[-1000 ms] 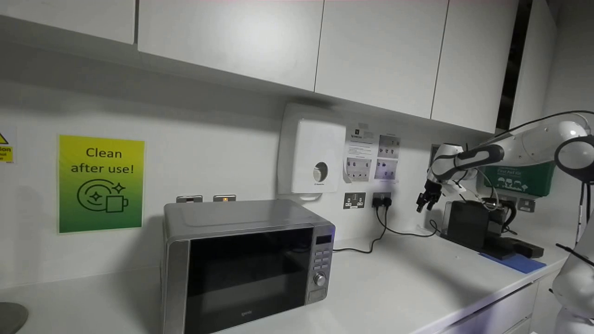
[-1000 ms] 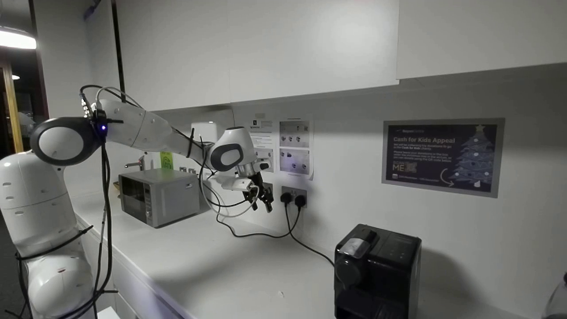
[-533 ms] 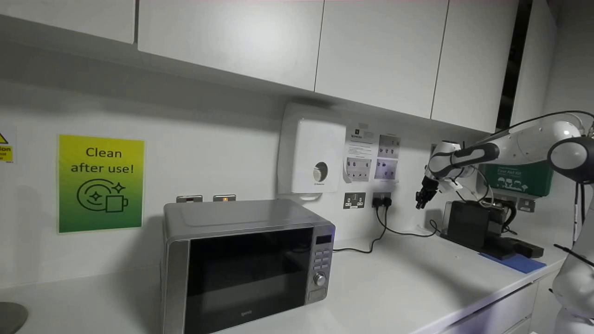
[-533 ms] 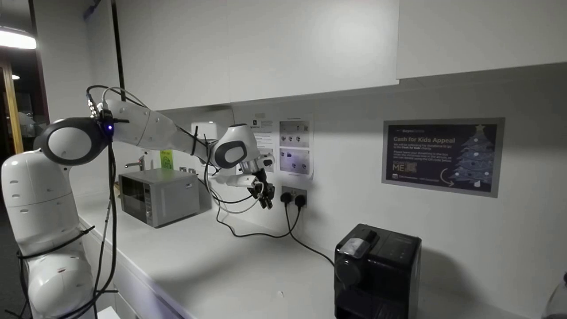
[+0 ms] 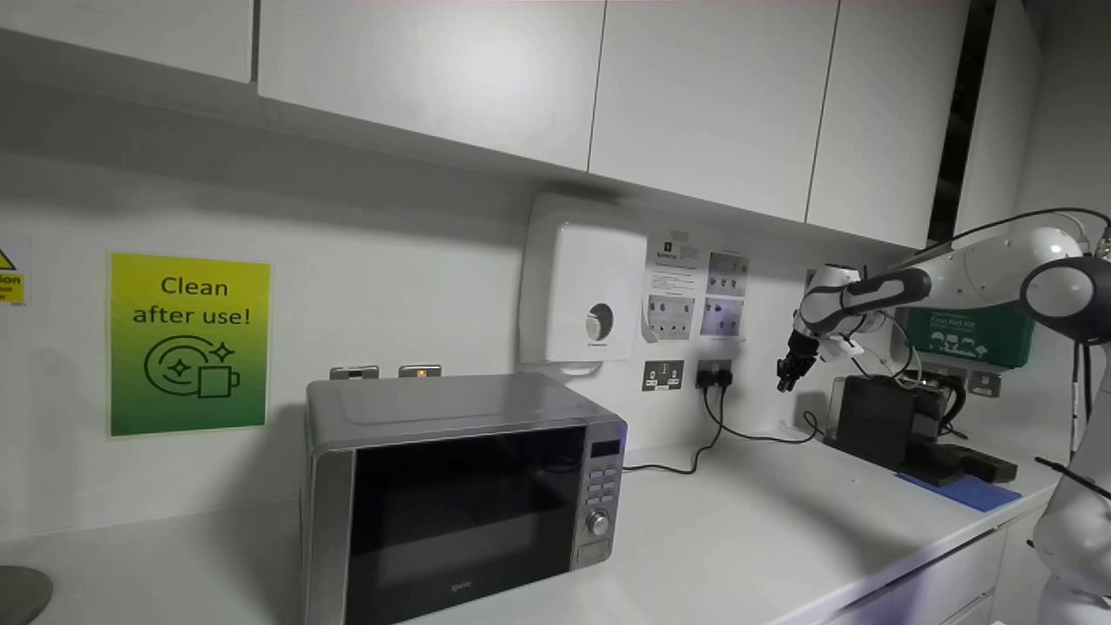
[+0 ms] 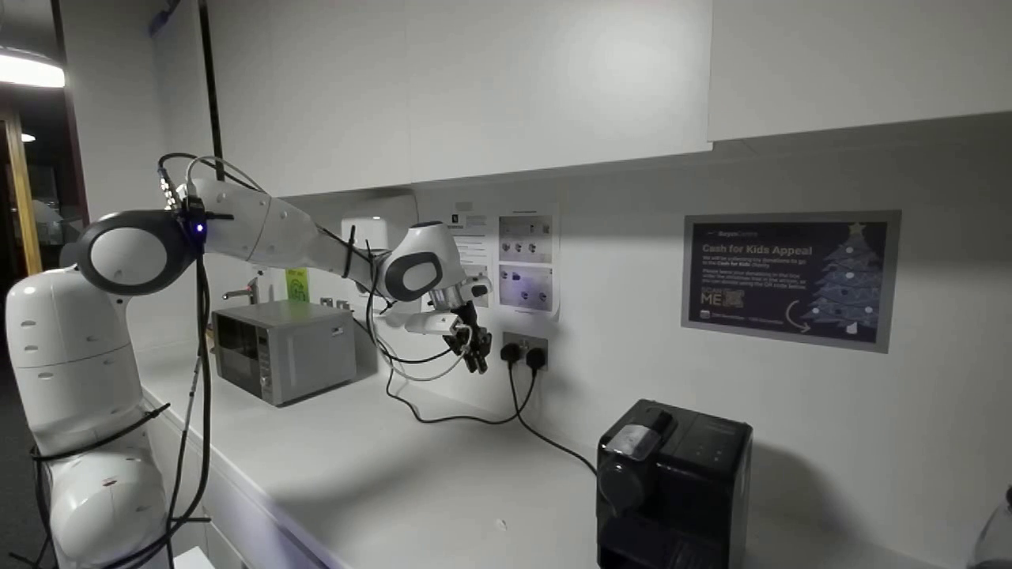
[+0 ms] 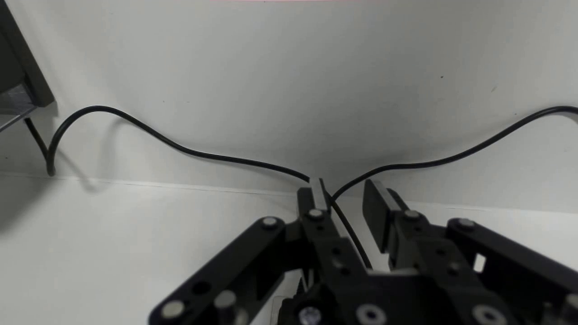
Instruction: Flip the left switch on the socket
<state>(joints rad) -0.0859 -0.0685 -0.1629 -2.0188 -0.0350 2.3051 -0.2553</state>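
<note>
My pincer (image 7: 347,192) hung released

My fingers (image 7: 378,216) stood apart, black cables (image 7: 408,166) behind. In an exterior view, the double socket (image 6: 524,343) sat at three o'clock from them, holding two plugs (image 6: 510,353), its left switch too small to discern; the coffee machine (image 6: 688,482) stood at four, the microwave (image 6: 292,352) at nine.

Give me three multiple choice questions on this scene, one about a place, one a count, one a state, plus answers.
1. Where is the microwave? A: inside a cupboard. B: on the counter. C: on the floor.
2. How many black plugs are in the socket with trailing cords? A: two. B: one. C: four.
3. How do the fingers of the end effector stand? A: gripping a plug. B: pressed together. C: apart.

1 B, both exterior views show it there. 2 A, an exterior view shows a side-by-side pair. 3 C, the wrist view shows a gap between them.
</note>
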